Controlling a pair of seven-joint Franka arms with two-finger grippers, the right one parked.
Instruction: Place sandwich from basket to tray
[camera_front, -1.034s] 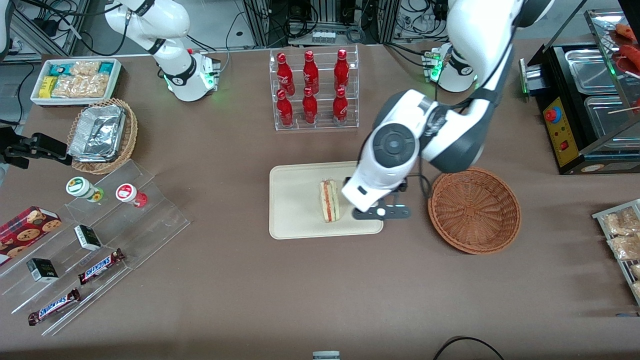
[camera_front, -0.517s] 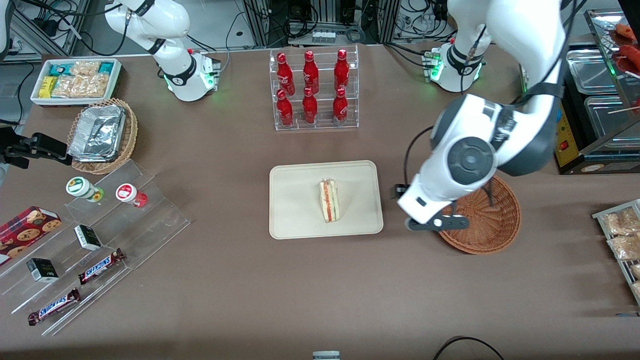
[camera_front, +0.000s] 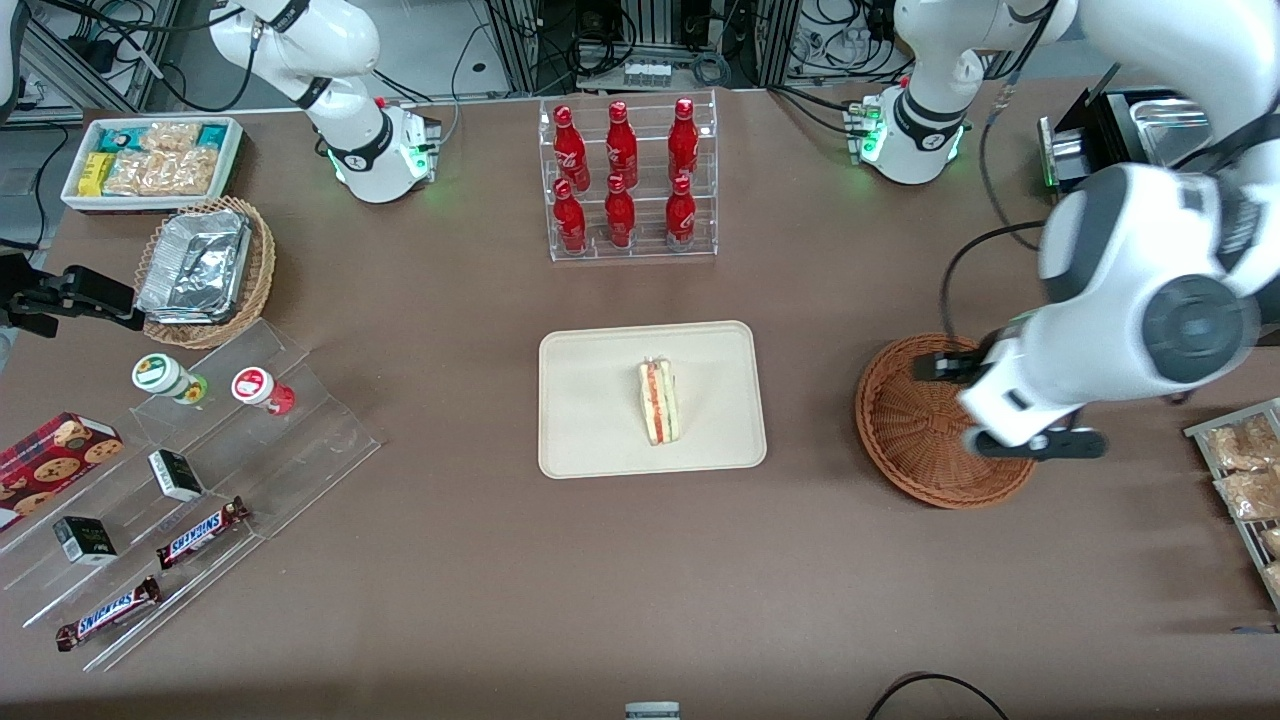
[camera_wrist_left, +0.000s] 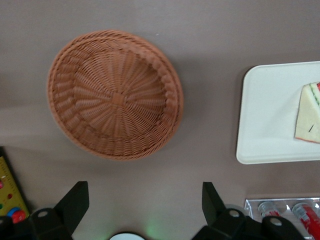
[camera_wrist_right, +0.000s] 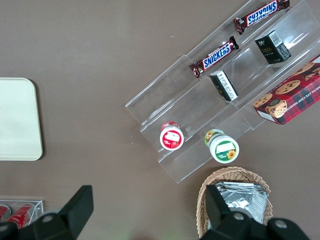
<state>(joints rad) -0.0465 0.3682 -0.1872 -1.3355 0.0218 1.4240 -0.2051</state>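
The sandwich (camera_front: 658, 402), a pale wedge with red and green layers, lies on the cream tray (camera_front: 600, 440) in the middle of the table. It also shows in the left wrist view, where the sandwich (camera_wrist_left: 309, 115) rests on the tray (camera_wrist_left: 270, 120). The reddish-brown basket (camera_front: 915, 440) stands beside the tray toward the working arm's end, and the basket (camera_wrist_left: 115, 95) holds nothing. My left gripper (camera_front: 1035, 442) hangs high over the basket's rim at the working arm's end. In the wrist view the gripper (camera_wrist_left: 144, 200) is open with nothing between its fingers.
A clear rack of red bottles (camera_front: 628, 180) stands farther from the front camera than the tray. A black food warmer (camera_front: 1150, 230) and a rack of snack packets (camera_front: 1240, 470) sit at the working arm's end. Toward the parked arm's end are acrylic shelves (camera_front: 190, 470) and a tan foil-container basket (camera_front: 205, 270).
My left arm has swung from over the tray's edge, across the basket, toward the working arm's end of the table. The sandwich has stayed on the tray.
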